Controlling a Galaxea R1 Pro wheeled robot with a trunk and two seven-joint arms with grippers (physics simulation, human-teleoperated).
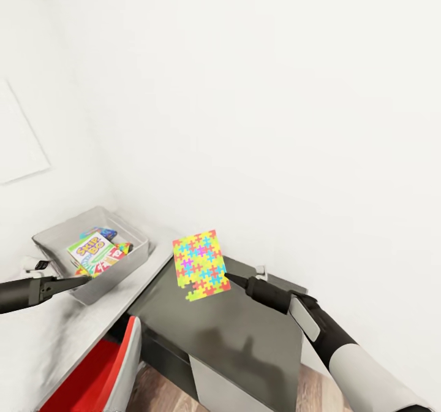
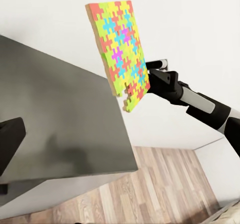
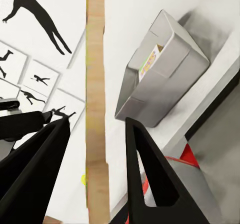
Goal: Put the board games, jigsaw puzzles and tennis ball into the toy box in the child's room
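Over the dark low end of the table (image 1: pixel 184 314), my right gripper (image 1: pixel 228 277) has a jigsaw puzzle (image 1: pixel 200 265) pinched by its lower corner, the slab standing nearly upright in the air, clear of the surface w/ its shadow on the dark top below. From the right wrist cam I see the puzzle edge-on, a tan strip running between the two black fingers (image 3: pixel 145 169); there's daylight on both sides of the strip there, so how tightly they bear on it I can't tell from that angle, but the slab hangs off the tips in the head view, so it's held. The left wrist cam shows the coloured face w/ one piece missing at the bottom edge, gripper right behind it.

Beyond the puzzle from the right gripper, up on the pale grey top, sits the toy box (image 1: pixel 52 235). Inside I can make out the SKIP-BO box (image 1: pixel 92 249) leaning, plus other bright things beside it, too small to tell apart. Puzzle & toy box are apart, not far.

My left gripper (image 1: pixel 82 281) hovers just beside the near wall of the toy box, fingers wide open, nothing in them. Beneath it there's a red & white chair (image 1: pixel 104 363) tucked by the desk. Behind the toy box: white wall w/ black silhouette prints (image 3: pixel 35 19) in the right wrist cam.
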